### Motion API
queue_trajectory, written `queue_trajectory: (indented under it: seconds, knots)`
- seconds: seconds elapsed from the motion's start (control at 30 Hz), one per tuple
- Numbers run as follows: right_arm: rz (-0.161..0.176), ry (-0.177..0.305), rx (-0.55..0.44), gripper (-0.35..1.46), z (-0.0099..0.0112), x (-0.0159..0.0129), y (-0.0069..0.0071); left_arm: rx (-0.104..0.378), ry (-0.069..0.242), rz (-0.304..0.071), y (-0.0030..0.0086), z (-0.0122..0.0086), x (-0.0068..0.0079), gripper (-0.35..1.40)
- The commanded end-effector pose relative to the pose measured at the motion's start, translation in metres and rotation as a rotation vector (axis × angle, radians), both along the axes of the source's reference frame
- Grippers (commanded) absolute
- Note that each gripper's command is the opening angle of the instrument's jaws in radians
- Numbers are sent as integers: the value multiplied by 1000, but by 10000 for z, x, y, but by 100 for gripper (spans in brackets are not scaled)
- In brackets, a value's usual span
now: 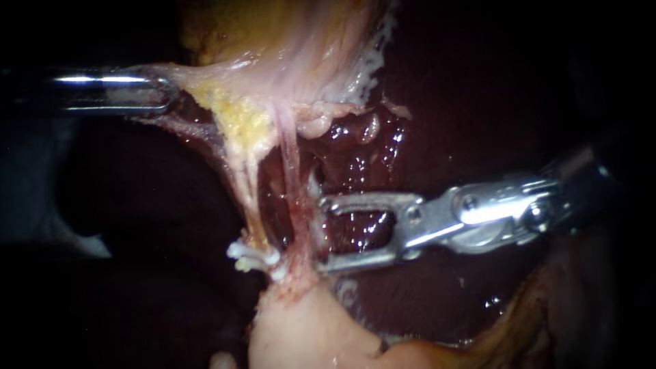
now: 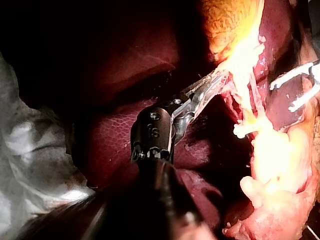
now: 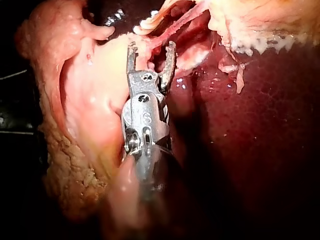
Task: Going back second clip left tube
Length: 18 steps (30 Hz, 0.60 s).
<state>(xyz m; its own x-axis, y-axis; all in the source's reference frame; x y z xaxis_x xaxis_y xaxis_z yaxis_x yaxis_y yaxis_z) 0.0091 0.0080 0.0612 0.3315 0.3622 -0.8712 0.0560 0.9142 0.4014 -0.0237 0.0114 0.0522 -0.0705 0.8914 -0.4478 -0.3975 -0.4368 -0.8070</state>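
My right instrument [image 1: 326, 234], coming in from 3 o'clock, has its jaws spread apart, with the tips just beside the thin pink tube [image 1: 292, 171] at centre. The left tube [image 1: 244, 191] runs close at its 9 o'clock side and carries a white clip [image 1: 251, 257] at its 6 o'clock end. My left instrument [image 1: 162, 92], at 10 o'clock, pinches pale tissue [image 1: 201, 74] stretched over the dark liver [image 1: 478, 102].

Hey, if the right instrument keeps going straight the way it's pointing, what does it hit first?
Most likely the pink tube, which stands just ahead of the right instrument. The clipped tube lies beyond it. Depth is unclear, so the instrument might pass in front of the pink tube instead.
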Motion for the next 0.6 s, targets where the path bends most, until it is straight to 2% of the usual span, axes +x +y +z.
queue_trajectory:
  seconds: [0.03, 0.37, 0.6]
  knots:
    - [-2, 0, -10, 50, -2, -8, 1, 0, 0, 0, 0, 0, 0, -35]
    - [4, -13, -53, 50, -13, -57, 15, 0, 1, -2, 1, 1, -3, -35]
    - [5, -17, -62, 50, -20, -68, 24, -5, 5, -6, 1, 11, -13, -35]
